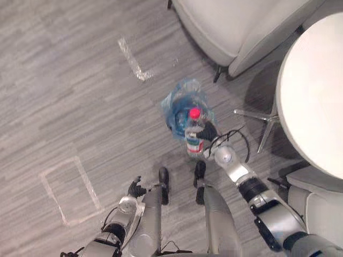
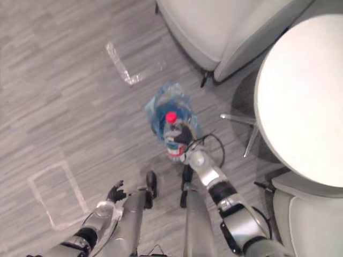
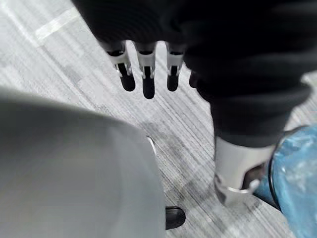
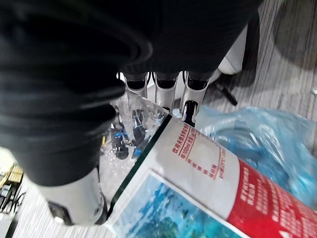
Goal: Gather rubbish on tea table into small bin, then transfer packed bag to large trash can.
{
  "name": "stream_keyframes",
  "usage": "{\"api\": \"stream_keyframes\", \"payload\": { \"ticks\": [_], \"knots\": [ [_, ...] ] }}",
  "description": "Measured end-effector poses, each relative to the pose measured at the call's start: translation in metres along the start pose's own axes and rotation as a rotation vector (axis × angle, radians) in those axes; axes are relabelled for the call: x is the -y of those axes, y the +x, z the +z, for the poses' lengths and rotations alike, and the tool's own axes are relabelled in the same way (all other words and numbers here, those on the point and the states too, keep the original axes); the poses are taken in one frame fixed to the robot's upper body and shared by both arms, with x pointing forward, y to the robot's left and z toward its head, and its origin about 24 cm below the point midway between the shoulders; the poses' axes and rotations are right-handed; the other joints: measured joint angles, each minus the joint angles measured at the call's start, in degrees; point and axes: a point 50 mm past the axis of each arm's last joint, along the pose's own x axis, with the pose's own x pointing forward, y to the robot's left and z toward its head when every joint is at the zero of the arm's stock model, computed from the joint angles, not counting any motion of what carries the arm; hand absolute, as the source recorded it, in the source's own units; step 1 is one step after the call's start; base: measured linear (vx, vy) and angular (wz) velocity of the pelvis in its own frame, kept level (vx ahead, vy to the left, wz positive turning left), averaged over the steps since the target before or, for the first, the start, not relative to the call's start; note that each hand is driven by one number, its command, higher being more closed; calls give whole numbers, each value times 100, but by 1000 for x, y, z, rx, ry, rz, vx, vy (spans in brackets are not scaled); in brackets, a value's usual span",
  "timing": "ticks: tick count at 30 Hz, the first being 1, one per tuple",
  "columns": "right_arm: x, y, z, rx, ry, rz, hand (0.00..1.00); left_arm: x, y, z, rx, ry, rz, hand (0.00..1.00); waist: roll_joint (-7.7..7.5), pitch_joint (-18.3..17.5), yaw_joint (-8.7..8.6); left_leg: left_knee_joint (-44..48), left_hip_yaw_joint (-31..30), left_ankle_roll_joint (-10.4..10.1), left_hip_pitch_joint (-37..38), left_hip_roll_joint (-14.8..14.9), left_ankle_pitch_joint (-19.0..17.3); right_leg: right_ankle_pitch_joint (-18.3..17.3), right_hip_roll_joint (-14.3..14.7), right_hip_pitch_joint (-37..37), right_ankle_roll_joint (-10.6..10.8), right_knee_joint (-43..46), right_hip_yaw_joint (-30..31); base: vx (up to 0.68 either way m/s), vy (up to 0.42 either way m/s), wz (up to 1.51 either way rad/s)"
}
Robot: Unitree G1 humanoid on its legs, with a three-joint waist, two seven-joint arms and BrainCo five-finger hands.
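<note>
Held item: clear plastic bottle [image 1: 194, 140], red cap, printed label; clamped in curled fingers of right hand [image 1: 208, 132], cap over near rim of small bin [image 1: 177, 104] lined with blue plastic bag. Left hand [image 1: 136, 188]: idle, fingers straight, apart. Risk: early release, bottle glancing off rim onto grey plank floor [image 1: 64, 80].

Right robot hand [image 1: 208, 131] curled round bottle [image 1: 193, 140], left robot hand [image 1: 136, 188] hanging relaxed

clear bottle [image 1: 193, 140], red cap, printed label, cap end over blue-bagged small bin [image 1: 178, 103]
</note>
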Motion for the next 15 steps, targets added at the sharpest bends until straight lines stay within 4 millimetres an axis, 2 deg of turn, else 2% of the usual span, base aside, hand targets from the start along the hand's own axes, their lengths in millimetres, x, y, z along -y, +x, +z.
{"api": "stream_keyframes", "payload": {
  "ticks": [4, 5, 7, 9, 13, 15],
  "knots": [
    [18, 15, 19, 55, -13, -81, 100, 4, 7, 25, 71, -64, 20, 0, 2, 46, 45, 357, -152, 21, -747, 33, -42, -52, -52, -636, -75, 332, -174, -100, -9, 19],
    [26, 20, 25, 72, -13, -112, 100, 4, 9, 37, 108, -87, 26, 0, 1, 46, 99, 457, -192, 18, -1004, 32, -45, -90, -100, -880, -114, 465, -254, -30, -3, 14],
    [34, 24, 31, 88, -17, -145, 100, 6, 10, 47, 137, -120, 28, 0, 1, 48, 146, 534, -234, -28, -1233, 32, -15, -127, -127, -1086, -153, 578, -308, -11, -4, 18],
    [45, 29, 37, 102, -25, -190, 100, 7, 10, 54, 171, -139, 29, 0, -3, 49, 237, 623, -284, -45, -1403, 32, -4, -220, -160, -1257, -201, 752, -364, 30, -2, 19],
    [65, 40, 58, 153, 8, -276, 100, 8, 10, 58, 190, -169, 44, 0, -5, 48, 266, 633, -356, -68, -1591, -1, 9, -328, -215, -1457, -215, 911, -414, 46, -2, 16],
    [70, 42, 59, 147, 25, -299, 100, 7, 10, 59, 195, -174, 46, 0, -5, 48, 265, 631, -405, -80, -1630, -19, 16, -364, -238, -1486, -245, 946, -461, 39, 3, 14]
  ]
}}
